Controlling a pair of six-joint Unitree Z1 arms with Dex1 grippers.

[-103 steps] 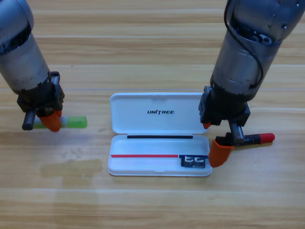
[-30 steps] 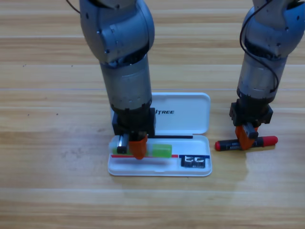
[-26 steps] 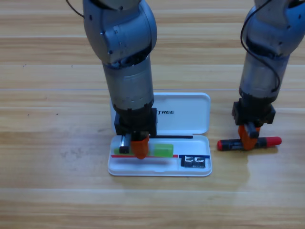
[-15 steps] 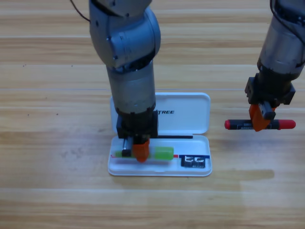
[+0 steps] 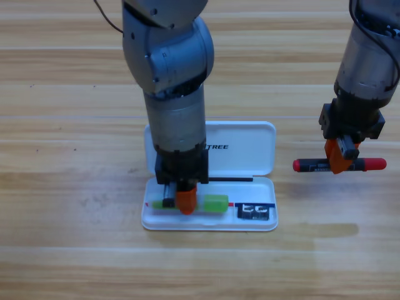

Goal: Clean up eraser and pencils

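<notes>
Inside the tray of the open white case (image 5: pixel 262 134), near its left end, the left gripper (image 5: pixel 185 201) stands over the green pencil (image 5: pixel 212 203), its orange jaws closed across the barrel, which is held just above the tray floor. That pencil looks light, rigid and smooth, probably plastic, so a mid-barrel pinch suits it. At the tray's right end lies the eraser (image 5: pixel 254 212), a small black block, likely rubbery and easy to pinch by its short sides. Right of the case, above the wooden table (image 5: pixel 62 250), the right gripper (image 5: pixel 340 161) clamps the black pencil (image 5: pixel 312 165) with red ends at its middle, held level.
</notes>
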